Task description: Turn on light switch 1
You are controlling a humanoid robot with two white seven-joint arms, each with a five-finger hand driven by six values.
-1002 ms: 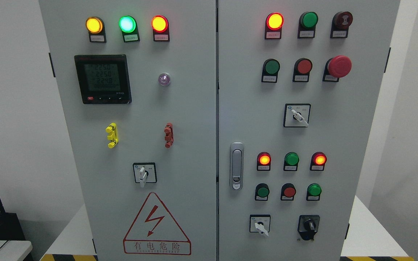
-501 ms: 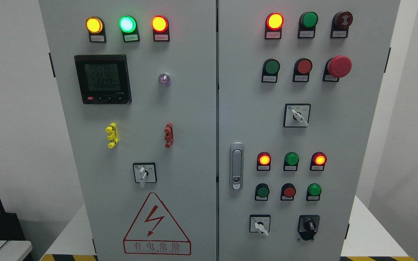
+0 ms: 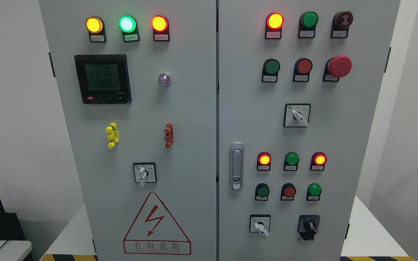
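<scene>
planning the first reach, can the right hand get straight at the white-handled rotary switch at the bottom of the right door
Probably yes, though neither hand is in view, so reach itself can't be judged. The white-handled rotary switch sits exposed on the right door, with nothing in front of it; the black selector knob stands apart to its right.

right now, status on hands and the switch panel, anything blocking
Both hands out of view. Cabinet faces the camera, nothing touched; labels too small to tell which control is light switch 1. Nothing in front of the doors.
</scene>
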